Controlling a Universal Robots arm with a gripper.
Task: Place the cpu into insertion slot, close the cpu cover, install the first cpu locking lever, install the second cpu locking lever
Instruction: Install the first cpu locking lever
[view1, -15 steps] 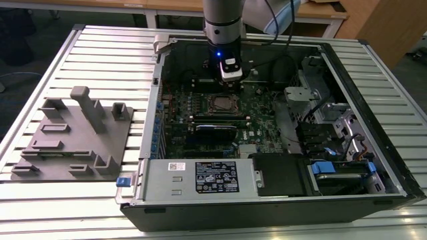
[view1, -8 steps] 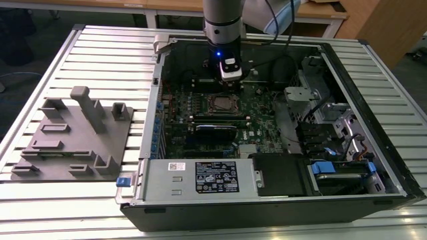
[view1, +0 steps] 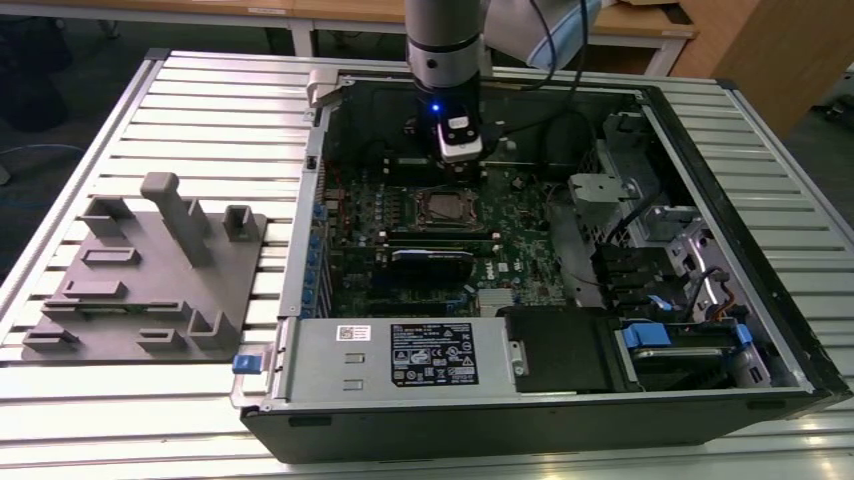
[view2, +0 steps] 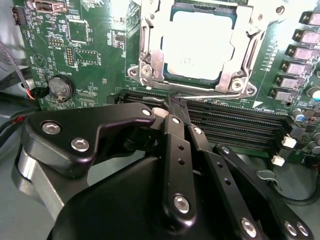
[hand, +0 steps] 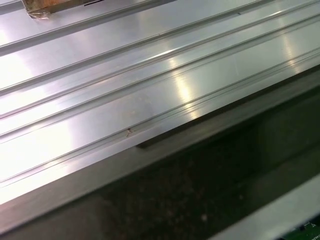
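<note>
cpu (view2: 197, 47) seated flat in socket (view2: 142, 75) on green board (view2: 95, 30) | cover (view2: 247, 47) down over cpu's edges | wire lever (view2: 210, 90) lies along socket side facing the fingers | fingers (view2: 175, 135) pressed together, tips just beside lever, above black memory slots (view2: 235, 120) | open computer case (view1: 747, 150) rests on slatted counter (view1: 200, 110)

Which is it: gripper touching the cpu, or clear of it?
Apart. In the second wrist view the near edge of the cpu cover shows plainly between the tips of the gripper and the cpu.
</note>
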